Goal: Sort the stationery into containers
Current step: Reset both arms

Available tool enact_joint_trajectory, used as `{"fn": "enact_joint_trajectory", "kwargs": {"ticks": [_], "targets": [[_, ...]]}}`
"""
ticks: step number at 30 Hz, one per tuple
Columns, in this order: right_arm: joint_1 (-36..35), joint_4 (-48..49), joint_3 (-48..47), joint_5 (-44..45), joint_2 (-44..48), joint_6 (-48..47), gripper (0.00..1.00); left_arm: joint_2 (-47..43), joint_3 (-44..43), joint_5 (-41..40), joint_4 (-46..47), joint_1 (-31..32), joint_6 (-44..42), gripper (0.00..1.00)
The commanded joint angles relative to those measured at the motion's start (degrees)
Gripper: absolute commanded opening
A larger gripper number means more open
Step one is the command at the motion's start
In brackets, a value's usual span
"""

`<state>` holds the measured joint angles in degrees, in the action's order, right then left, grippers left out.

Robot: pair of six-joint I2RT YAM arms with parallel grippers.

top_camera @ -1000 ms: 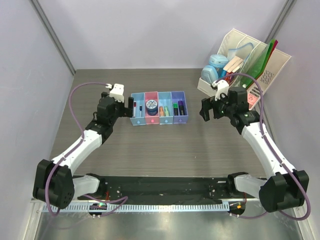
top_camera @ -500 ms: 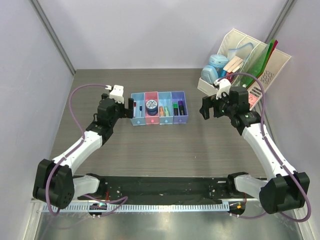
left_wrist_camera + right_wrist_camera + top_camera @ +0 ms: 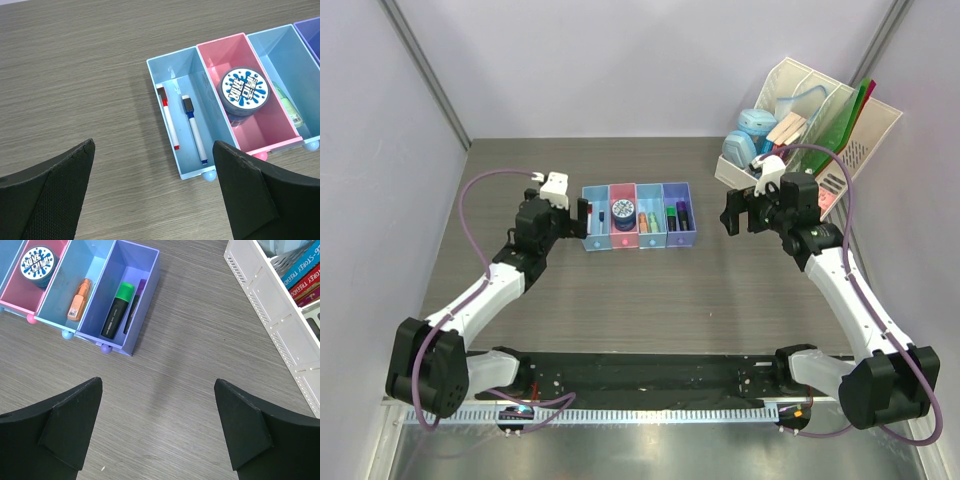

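Observation:
The four joined trays [image 3: 638, 186] stand mid-table. In the left wrist view the left light blue tray [image 3: 173, 54] holds a red-capped marker [image 3: 169, 120] and a blue-capped marker [image 3: 194, 129]. The pink tray [image 3: 270, 131] holds the round blue roll [image 3: 243, 91]. In the right wrist view the purple tray [image 3: 146, 302] holds a green highlighter [image 3: 116, 310] and a purple highlighter [image 3: 134, 305]. An orange highlighter [image 3: 79, 300] lies in the light blue tray beside it. My left gripper [image 3: 570, 215] [image 3: 154, 150] is open and empty, left of the trays. My right gripper [image 3: 732, 213] [image 3: 158, 385] is open and empty, right of them.
The large white slanted file rack [image 3: 840, 130] with books and folders stands at the back right, close behind my right gripper; its wall shows in the right wrist view [image 3: 270, 305]. Grey walls enclose the wooden table [image 3: 650, 300] on three sides.
My right gripper has moved slightly back, towards the rack. My left gripper has barely shifted. Both stay open and empty; the items in the trays have not moved.

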<state>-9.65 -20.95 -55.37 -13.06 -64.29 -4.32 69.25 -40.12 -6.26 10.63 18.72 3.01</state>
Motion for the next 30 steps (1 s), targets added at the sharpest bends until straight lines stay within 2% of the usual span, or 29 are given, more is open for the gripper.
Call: {"fn": "enact_joint_trajectory", "kwargs": {"ticks": [1, 30], "targets": [[-0.28, 3.02, 0.09, 1.19, 1.8, 0.71, 1.0, -0.43, 0.65, 0.29, 4.22, -0.26, 0.42, 1.0], [-0.28, 3.2, 0.18, 0.84, 2.07, 1.5, 1.0, -0.7, 1.8, 0.9, 5.1, -0.26, -0.28, 1.0]]}}
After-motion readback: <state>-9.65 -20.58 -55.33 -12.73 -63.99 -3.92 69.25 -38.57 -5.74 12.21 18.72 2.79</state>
